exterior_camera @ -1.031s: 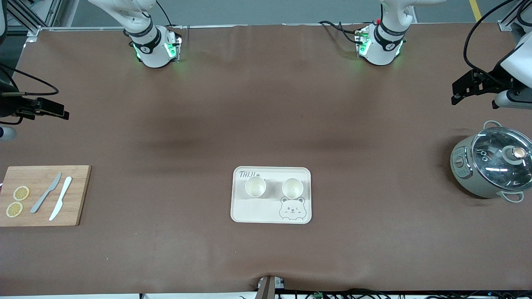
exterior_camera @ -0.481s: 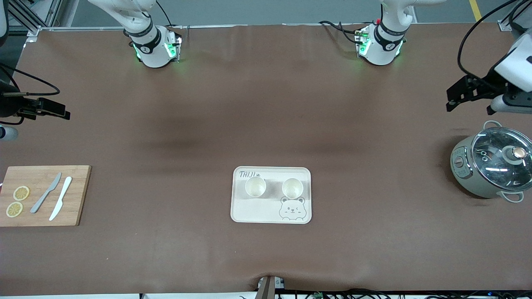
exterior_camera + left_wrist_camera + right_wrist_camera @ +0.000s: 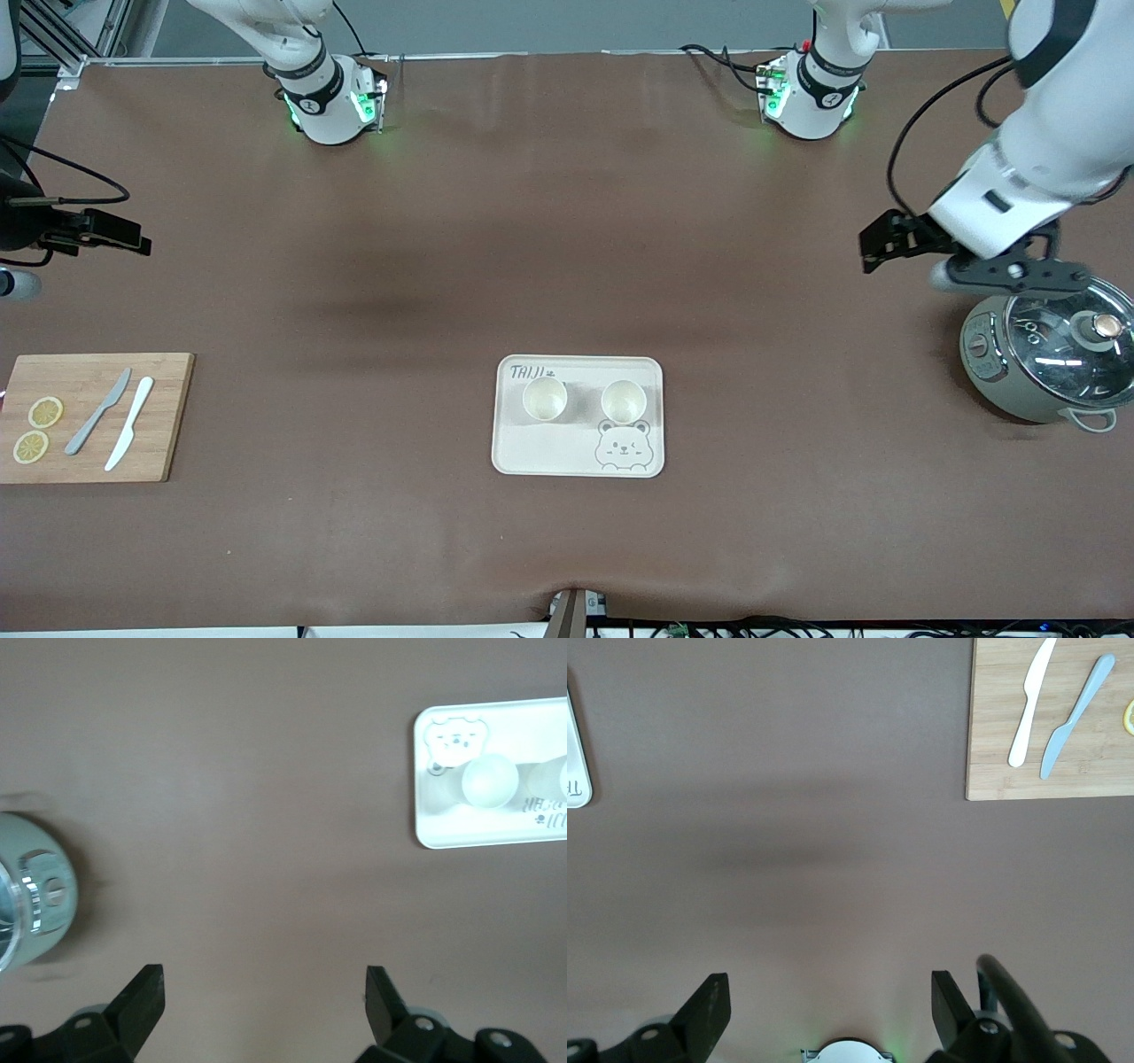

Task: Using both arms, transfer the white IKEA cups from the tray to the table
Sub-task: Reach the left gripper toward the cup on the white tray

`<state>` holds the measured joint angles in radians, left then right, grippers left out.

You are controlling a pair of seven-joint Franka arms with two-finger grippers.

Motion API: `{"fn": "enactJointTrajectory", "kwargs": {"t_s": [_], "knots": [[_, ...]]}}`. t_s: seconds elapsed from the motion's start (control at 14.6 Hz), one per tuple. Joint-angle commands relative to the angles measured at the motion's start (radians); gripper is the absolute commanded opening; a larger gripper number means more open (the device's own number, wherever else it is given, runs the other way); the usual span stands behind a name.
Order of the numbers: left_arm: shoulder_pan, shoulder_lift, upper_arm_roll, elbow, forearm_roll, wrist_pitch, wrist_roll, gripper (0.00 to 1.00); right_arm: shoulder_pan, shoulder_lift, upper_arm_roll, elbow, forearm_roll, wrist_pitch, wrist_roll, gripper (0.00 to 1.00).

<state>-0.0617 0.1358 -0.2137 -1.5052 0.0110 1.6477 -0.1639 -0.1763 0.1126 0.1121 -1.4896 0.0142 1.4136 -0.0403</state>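
Note:
Two white IKEA cups (image 3: 544, 399) (image 3: 623, 400) stand upright side by side on a cream tray (image 3: 576, 461) with a bear print at mid table. The left wrist view has one cup (image 3: 489, 780) in full and the other cup (image 3: 562, 775) cut by the frame edge. My left gripper (image 3: 886, 241) (image 3: 266, 979) hangs open and empty over bare table beside the pot, well apart from the tray. My right gripper (image 3: 115, 232) (image 3: 830, 985) hangs open and empty over the table's edge at the right arm's end. Only the tray's corner (image 3: 576, 771) enters the right wrist view.
A grey-green pot (image 3: 1045, 354) (image 3: 35, 890) with a glass lid stands at the left arm's end. A bamboo cutting board (image 3: 89, 416) (image 3: 1050, 735) at the right arm's end carries two knives (image 3: 115, 421) and two lemon slices (image 3: 37, 430). Brown cloth covers the table.
The left arm has swung in from the table's end toward the middle, its gripper now over the table beside the pot. The right arm and the cups have not moved.

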Motion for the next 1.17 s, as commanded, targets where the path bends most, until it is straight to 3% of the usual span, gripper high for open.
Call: {"fn": "enactJointTrajectory", "kwargs": {"t_s": [0.0, 0.14, 0.48, 0.82, 1.1], "knots": [[-0.033, 0.112, -0.029, 0.115, 0.0, -0.003, -0.078, 1.0, 0.004, -0.019, -0.002, -0.023, 0.004, 0.011, -0.004, 1.0], [-0.068, 0.188, -0.029, 0.161, 0.0, 0.041, -0.132, 1.0, 0.004, -0.019, -0.002, -0.024, 0.004, 0.011, -0.004, 1.0], [-0.131, 0.298, -0.015, 0.171, 0.003, 0.179, -0.174, 1.0, 0.004, -0.017, -0.002, -0.024, 0.004, 0.011, -0.004, 1.0], [-0.202, 0.415, 0.01, 0.273, 0.007, 0.193, -0.206, 1.0, 0.017, -0.011, -0.002, -0.023, 0.006, 0.022, -0.003, 1.0], [-0.439, 0.547, 0.216, 0.356, 0.004, 0.257, -0.253, 1.0, 0.095, -0.002, 0.0, -0.02, 0.01, 0.063, 0.124, 1.0]]}}
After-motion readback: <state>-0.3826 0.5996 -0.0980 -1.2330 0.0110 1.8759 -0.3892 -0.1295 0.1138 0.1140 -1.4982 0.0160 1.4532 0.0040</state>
